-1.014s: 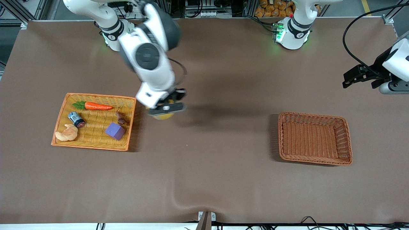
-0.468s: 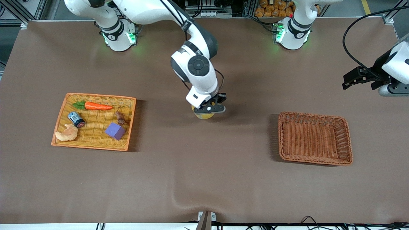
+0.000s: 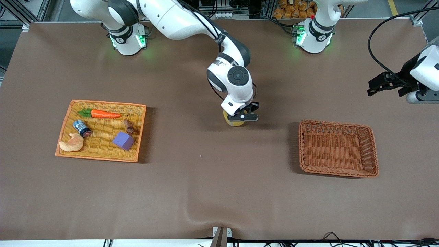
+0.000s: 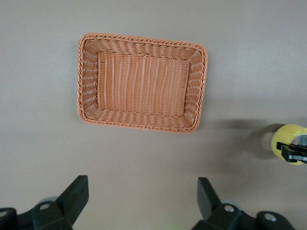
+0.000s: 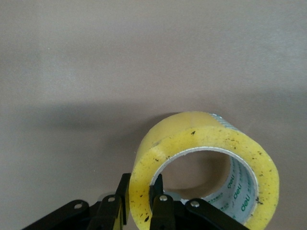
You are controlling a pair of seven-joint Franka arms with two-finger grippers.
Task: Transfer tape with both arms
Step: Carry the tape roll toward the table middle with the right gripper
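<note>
The tape [image 5: 201,143] is a yellow translucent roll with a grey-white core. My right gripper [image 5: 139,196] is shut on the roll's wall, one finger outside and one inside the ring. In the front view the right gripper [image 3: 241,117] holds the tape [image 3: 234,122] low over the middle of the table, between the flat tray and the brown basket. The left wrist view also shows the tape [image 4: 288,139]. My left gripper [image 4: 143,191] is open and holds nothing, and hangs high over the left arm's end of the table [image 3: 386,82], where it waits.
A brown wicker basket [image 3: 337,148] stands toward the left arm's end, also in the left wrist view [image 4: 142,81]. A flat orange tray [image 3: 67,118] toward the right arm's end holds a carrot [image 3: 101,113], a small can [image 3: 82,128], a croissant [image 3: 72,143] and a purple cube [image 3: 123,140].
My right arm has carried the tape from beside the orange tray toward the middle of the table, closer to the brown basket. The left arm has stayed still.
</note>
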